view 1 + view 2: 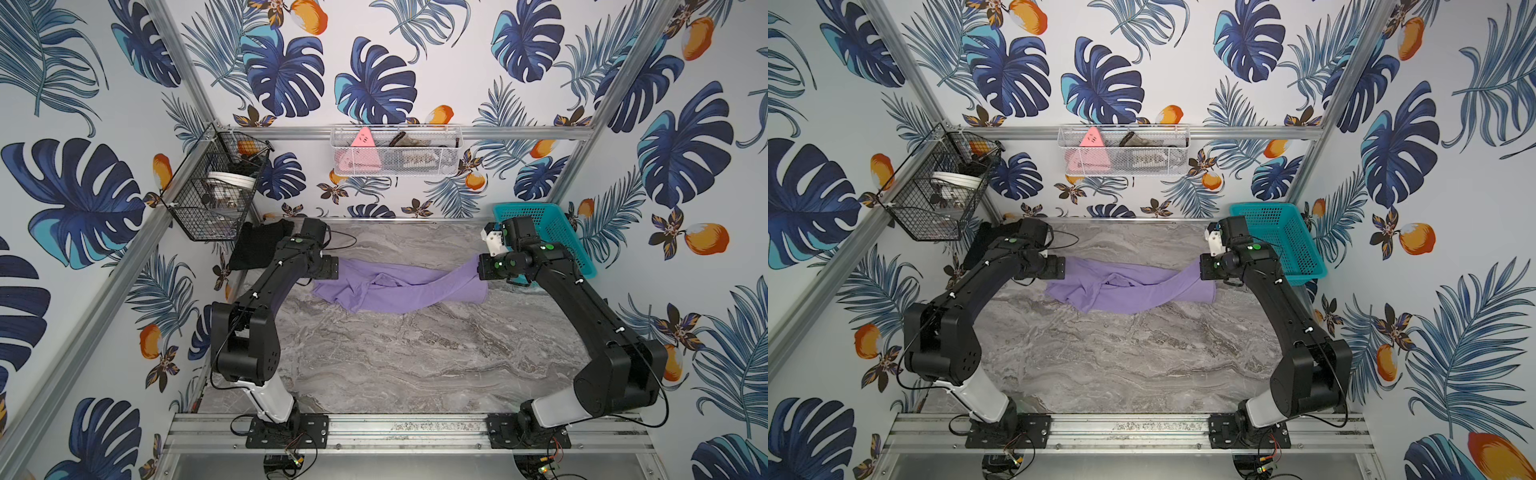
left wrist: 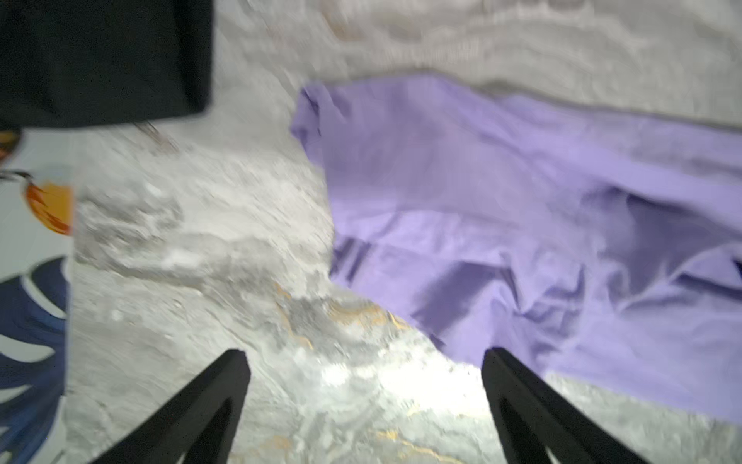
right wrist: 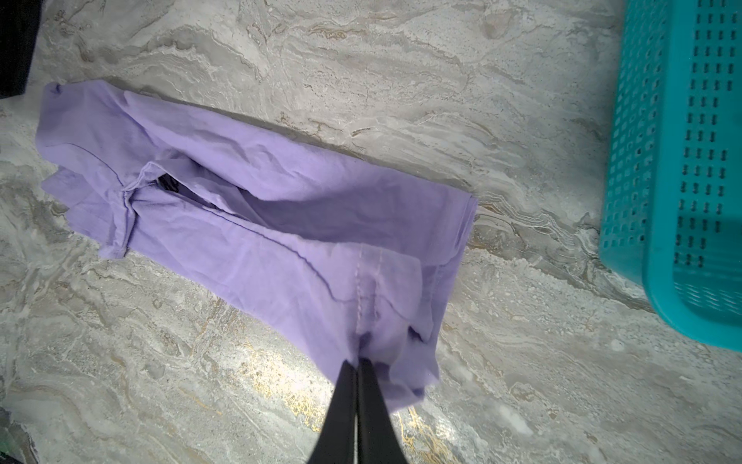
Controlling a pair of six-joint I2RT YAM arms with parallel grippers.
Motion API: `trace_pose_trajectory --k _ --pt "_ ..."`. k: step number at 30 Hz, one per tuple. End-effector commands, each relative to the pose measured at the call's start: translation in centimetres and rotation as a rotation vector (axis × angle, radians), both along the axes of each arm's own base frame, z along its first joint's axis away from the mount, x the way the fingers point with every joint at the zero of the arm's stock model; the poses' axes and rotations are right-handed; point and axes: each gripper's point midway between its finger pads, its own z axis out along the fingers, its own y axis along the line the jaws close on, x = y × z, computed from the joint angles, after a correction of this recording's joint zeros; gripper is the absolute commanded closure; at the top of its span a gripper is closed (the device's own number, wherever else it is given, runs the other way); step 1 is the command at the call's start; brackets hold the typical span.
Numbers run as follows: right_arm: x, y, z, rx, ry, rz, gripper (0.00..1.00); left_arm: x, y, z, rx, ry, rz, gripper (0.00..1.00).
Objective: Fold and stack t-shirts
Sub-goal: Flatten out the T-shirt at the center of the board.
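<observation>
- Right now, right gripper [image 3: 356,361]: jaws pinched tight on a hem corner of the purple shirt [image 3: 261,225], fabric drawn up to the tips.
- left gripper [image 2: 363,353]: jaws spread wide, only bare table [image 2: 200,241] between them; the shirt's edge lies just beside one finger (blurry view).
- purple shirt [image 1: 395,291] is crumpled, stretched across the table between the two grippers in both top views.
- black shirt [image 1: 257,249]: folded, far left corner, partly behind the left arm.
- teal basket [image 1: 544,232]: far right, apart from the purple shirt.
</observation>
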Motion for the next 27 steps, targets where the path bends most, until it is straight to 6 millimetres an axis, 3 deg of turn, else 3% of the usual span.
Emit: trace_pose_trajectory --k 1,5,13,27 --pt "0.7 0.5 0.6 0.025 -0.023 0.0 1.0 -2.1 -3.1 -2.4 -0.182 0.061 -0.022 0.01" --pt "0.9 0.5 0.8 0.028 -0.022 0.001 1.0 -3.0 -4.6 -4.1 -0.265 0.098 -0.035 0.01" --pt "0.6 0.5 0.7 0.033 -0.019 -0.003 1.0 -0.5 -5.5 -5.1 -0.27 0.103 -0.056 0.03" --pt "0.7 -0.1 0.9 0.011 -0.036 -0.013 1.0 0.7 -8.1 -7.6 -0.222 0.144 -0.14 0.23"
